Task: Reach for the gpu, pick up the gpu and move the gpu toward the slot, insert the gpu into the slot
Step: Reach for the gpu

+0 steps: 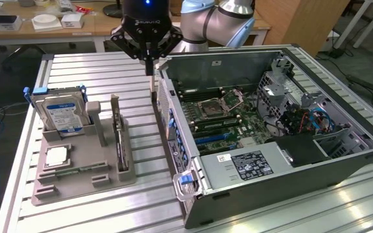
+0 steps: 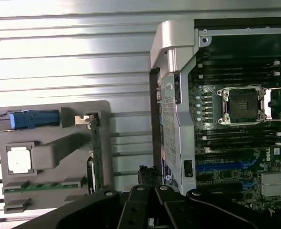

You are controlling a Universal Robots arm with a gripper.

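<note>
- The black gripper (image 1: 149, 71) is held shut, empty, above the ribbed aluminium table (image 1: 95, 73).
- The thin dark gpu card (image 1: 117, 133) is stood edgewise in the grey plastic tray (image 1: 70, 183).

Light was bright and even, looked like overhead room lighting. In the exterior view the table (image 1: 355, 204) had white glare patches on its slats out at 5 o'clock, and the computer case (image 1: 290, 179) went murky inside toward 3 o'clock. On the wrist view the slats were washed out, the case's silver corner nearly blown, the gripper (image 2: 150, 210) just a dark shape.
</note>
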